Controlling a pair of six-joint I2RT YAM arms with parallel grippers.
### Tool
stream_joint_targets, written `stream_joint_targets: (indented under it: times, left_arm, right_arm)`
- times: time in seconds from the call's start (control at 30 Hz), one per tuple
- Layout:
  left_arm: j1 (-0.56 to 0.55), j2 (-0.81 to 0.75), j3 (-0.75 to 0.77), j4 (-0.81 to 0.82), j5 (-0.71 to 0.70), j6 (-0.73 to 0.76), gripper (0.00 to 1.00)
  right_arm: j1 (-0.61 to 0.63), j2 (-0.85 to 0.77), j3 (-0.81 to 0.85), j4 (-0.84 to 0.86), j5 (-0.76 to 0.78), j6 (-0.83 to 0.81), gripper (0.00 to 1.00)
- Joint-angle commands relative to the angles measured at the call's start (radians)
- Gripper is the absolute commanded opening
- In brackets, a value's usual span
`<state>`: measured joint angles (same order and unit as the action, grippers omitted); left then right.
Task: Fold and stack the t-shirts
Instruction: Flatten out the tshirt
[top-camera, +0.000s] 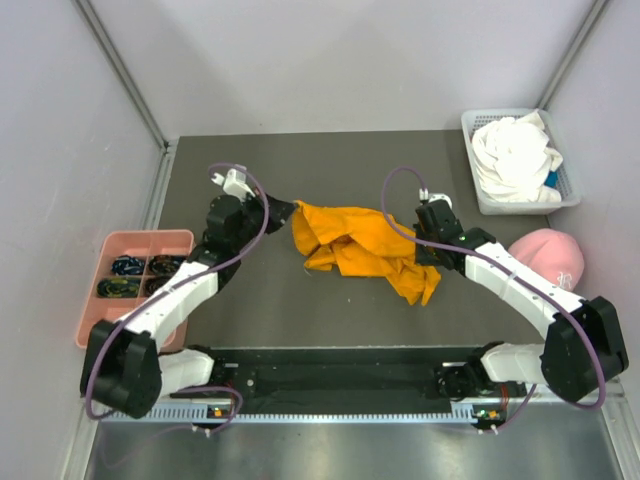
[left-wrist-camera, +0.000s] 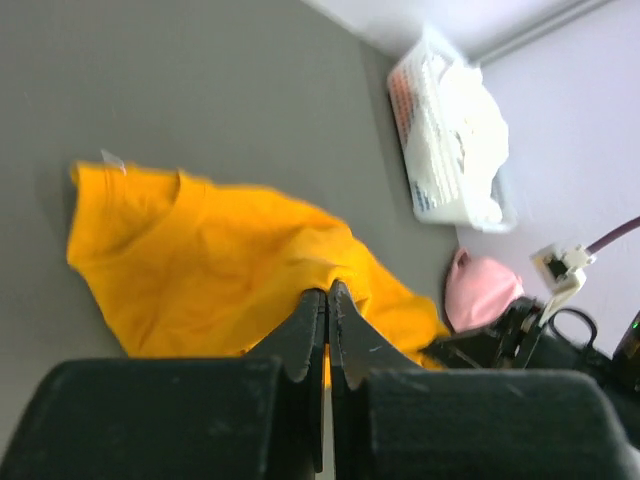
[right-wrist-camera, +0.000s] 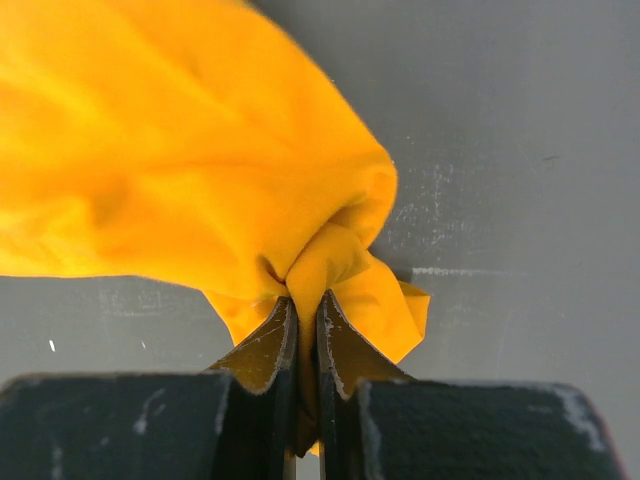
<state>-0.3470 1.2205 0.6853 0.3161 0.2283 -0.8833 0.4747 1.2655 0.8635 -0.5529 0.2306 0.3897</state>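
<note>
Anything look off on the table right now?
The orange shirt lies bunched and twisted mid-table, far from flat; the left claw and right claw are each pinched shut on its cloth. A pink cap sits beside the basket holding the crumpled white shirt, though it is no shirt. Nothing looks spilled or torn.
</note>
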Motion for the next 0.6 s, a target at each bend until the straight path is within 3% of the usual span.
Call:
stream_joint_targets:
  times: [0.0, 0.43, 0.57]
  left_arm:
    - [0.003, -0.067, 0.113, -0.199, -0.142, 0.193, 0.00]
    - [0.016, 0.010, 0.293, -0.268, -0.161, 0.256, 0.00]
    - [0.026, 0.033, 0.358, -0.287, -0.184, 0.276, 0.00]
  right_arm:
    - [-0.008, -0.011, -0.001, 0.028, -0.010, 0.017, 0.00]
    - [-0.008, -0.296, 0.103, -0.047, 0.081, 0.008, 0.00]
    - [-0.007, -0.310, 0.170, -0.102, 0.115, -0.025, 0.00]
